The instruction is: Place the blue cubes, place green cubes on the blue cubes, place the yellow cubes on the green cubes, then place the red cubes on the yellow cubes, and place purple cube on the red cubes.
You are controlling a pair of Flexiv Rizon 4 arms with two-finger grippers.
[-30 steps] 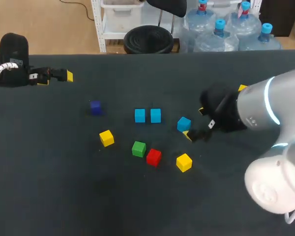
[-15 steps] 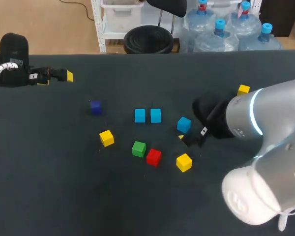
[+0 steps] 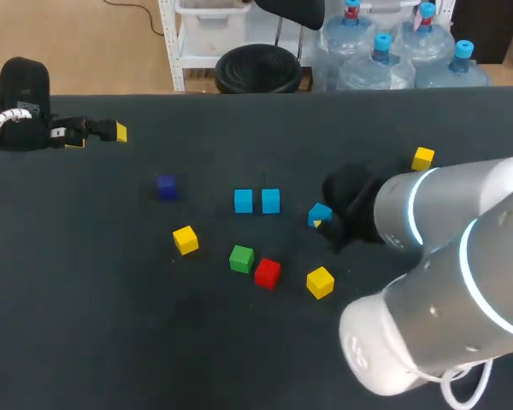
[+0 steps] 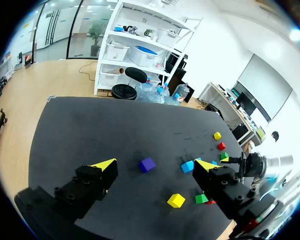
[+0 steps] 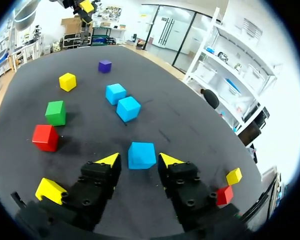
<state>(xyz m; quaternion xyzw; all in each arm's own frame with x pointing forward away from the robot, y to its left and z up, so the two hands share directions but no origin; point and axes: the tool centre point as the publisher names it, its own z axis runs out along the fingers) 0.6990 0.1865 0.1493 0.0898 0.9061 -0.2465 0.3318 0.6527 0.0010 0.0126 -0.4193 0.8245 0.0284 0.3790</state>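
right jaws slid up to lone blue cube [image 5: 141, 155], open either side, no grip yet. left jaws open, empty.

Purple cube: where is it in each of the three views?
Head view: purple cube lies alone, up and left of a yellow cube.
Left wrist view: purple cube lies just beyond the yellow cube.
Right wrist view: purple cube lies farthest out, just past the yellow cube.
Shared landmark: that yellow cube, its nearest neighbour.
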